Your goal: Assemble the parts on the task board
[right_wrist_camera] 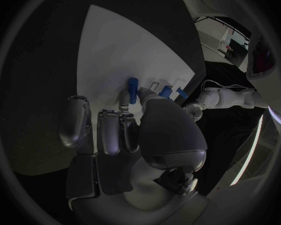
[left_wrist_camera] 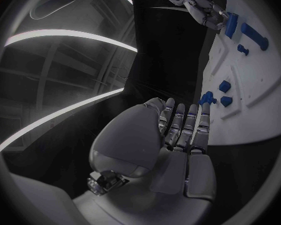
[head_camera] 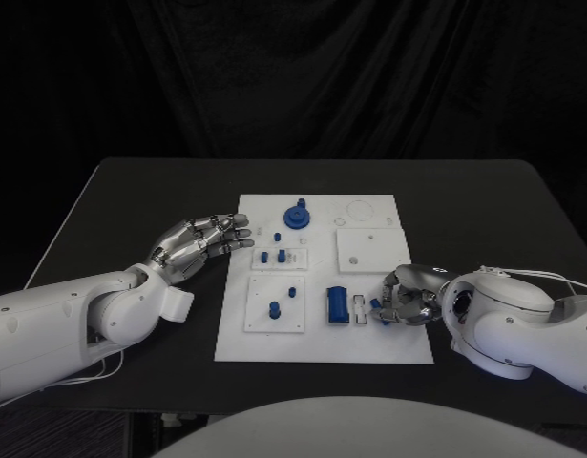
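Note:
The white task board (head_camera: 376,343) lies mid-table with blue parts on it: a large knob (head_camera: 298,217) at the far end, small pegs (head_camera: 277,256) on the left, and a long block (head_camera: 337,304) near the front. My right hand (head_camera: 410,294) curls at the board's right edge beside the block. Its thumb and a finger pinch a small blue peg (right_wrist_camera: 133,89) over the board (right_wrist_camera: 115,45). My left hand (head_camera: 204,239) hovers at the board's left edge, holding nothing, its fingers (left_wrist_camera: 185,122) stretched towards the small pegs (left_wrist_camera: 225,86).
Raised white plates (head_camera: 371,250) sit on the board. A cable (head_camera: 527,275) loops over my right wrist. The black table (head_camera: 142,200) stretches to both sides of the board, and its front edge lies close behind my arms.

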`<state>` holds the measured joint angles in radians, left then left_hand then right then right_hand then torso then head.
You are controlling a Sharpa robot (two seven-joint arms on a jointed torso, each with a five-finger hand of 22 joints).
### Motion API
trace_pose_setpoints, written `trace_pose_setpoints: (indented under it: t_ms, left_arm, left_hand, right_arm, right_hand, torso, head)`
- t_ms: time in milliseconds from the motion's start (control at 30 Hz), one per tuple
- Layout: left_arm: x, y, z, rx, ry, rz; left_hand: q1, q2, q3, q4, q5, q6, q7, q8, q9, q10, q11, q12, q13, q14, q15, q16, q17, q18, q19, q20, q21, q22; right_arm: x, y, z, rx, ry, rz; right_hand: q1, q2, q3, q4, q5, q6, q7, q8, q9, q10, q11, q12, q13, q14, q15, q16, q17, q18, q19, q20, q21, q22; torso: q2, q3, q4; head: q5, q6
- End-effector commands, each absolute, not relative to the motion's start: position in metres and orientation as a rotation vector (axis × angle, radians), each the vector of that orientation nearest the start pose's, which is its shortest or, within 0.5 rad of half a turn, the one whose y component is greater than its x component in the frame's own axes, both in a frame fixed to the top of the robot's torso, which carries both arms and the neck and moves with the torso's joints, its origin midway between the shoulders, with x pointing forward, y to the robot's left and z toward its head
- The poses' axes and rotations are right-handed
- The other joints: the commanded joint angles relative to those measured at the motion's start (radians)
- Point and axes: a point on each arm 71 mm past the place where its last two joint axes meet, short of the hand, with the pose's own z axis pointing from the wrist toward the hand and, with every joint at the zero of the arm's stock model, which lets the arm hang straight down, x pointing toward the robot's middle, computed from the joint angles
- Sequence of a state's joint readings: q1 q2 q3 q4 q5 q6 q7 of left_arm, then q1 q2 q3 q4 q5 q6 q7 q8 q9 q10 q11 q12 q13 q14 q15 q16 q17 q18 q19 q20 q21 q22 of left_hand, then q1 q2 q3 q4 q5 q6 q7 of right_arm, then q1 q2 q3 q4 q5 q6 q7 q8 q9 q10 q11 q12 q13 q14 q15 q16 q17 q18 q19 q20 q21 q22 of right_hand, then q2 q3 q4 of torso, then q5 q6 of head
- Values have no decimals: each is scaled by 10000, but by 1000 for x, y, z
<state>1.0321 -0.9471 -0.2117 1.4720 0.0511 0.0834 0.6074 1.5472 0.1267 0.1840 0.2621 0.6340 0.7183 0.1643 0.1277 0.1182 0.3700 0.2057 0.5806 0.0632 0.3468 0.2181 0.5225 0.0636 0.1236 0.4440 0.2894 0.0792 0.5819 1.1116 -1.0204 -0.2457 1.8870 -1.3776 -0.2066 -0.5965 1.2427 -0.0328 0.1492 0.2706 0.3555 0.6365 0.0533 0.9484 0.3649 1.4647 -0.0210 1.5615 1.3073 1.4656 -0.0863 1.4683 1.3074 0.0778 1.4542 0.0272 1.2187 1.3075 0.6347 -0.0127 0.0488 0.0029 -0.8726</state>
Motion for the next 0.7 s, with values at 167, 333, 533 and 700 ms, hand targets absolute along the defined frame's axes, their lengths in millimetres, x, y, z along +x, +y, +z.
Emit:
trace_pose_setpoints:
  t_ms: [167,333,533,700]
  left_arm:
    - [417,262,-299,-12798,15488,-17863]
    - [416,262,-302,-12854,15548,-17839]
    - [415,263,-303,-12899,15582,-17803]
    - [415,263,-304,-12917,15605,-17786]
  left_hand:
    - [53,11,81,6,-19,-8,59,-10,-12,14,83,7,8,-13,29,29,1,126,17,0,39,-11]
    - [53,15,89,9,-19,-7,64,-9,-12,18,89,8,9,-15,28,28,1,125,14,-1,37,-13]
    - [54,19,99,11,-19,-4,70,-7,-12,25,99,10,11,-19,27,27,1,123,12,-2,35,-16]
    - [54,19,99,11,-19,-4,70,-7,-12,25,99,10,11,-19,27,27,1,123,12,-2,35,-16]
  right_arm:
    - [356,-212,-280,-2078,21902,1343]
    - [357,-209,-280,-2725,21750,1021]
    - [357,-207,-282,-2925,21672,1035]
    - [357,-205,-281,-2865,21526,1270]
  right_hand:
    - [4,-56,14,54,369,-23,207,-802,-264,530,183,-175,1999,555,166,-145,-53,15,-130,108,-249,1567]
    - [136,-137,61,-17,949,146,199,-1049,-318,544,172,-171,2019,567,160,-126,-4,13,-115,121,-218,1580]
    - [512,-189,364,-257,2370,398,154,-1285,-324,558,129,-169,2042,570,116,-132,-8,16,-108,83,-228,1583]
    - [763,-319,1078,-588,5001,646,182,-1374,-177,652,114,-131,2155,610,110,-55,161,-15,-43,48,-81,1630]
  torso:
    - [2,-4,12]
    - [2,-5,12]
    - [4,-5,15]
    - [6,-1,8]
  head:
    - [8,0]
    - [-3,0]
    - [9,0]
    - [4,0]
